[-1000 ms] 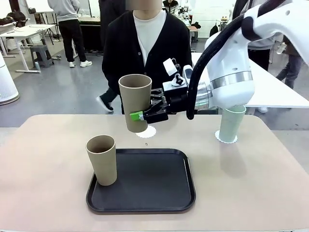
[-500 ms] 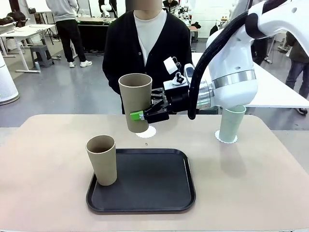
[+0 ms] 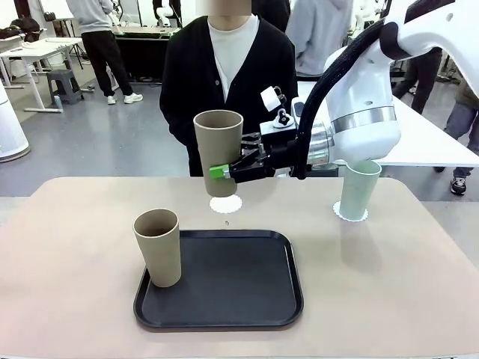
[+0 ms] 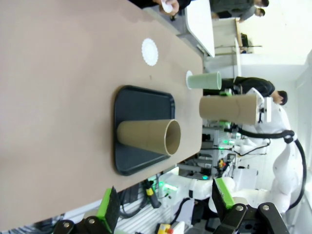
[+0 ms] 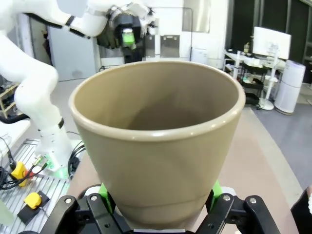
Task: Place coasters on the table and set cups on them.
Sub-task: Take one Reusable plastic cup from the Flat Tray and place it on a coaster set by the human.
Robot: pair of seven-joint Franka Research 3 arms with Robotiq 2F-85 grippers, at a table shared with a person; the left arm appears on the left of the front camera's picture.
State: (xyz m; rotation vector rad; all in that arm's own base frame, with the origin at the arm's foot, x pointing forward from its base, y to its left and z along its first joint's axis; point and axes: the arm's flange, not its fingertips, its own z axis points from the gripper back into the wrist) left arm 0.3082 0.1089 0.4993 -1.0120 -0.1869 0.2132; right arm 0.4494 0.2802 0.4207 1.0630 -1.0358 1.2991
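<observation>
A: Cups first. Where's each one?

B: One tan cup is in the air, roughly upright, over the white scalloped coaster at the far middle of the table, base clear of it. The right gripper has it clamped low on the wall, green pads on either side. The right wrist view looks straight into it: nothing inside.

A: The others?

B: The second tan cup stands upright on the left side of the black tray, near middle. The left wrist view shows its mouth, and it looks empty. The mint green cup stands on its own coaster at the far right, with the right arm's bulk passing just in front of its rim. Can't see inside that one.

A: Left gripper?

B: The left gripper has its fingers spread wide with nothing between them, up off the table at the left.

A: Surface, room?

B: Matte beige-pink top, rounded corners. A person in a dark cardigan stands at the far edge behind the lifted cup. Beyond that there's grey floor, white-topped tables and people walking about.
</observation>
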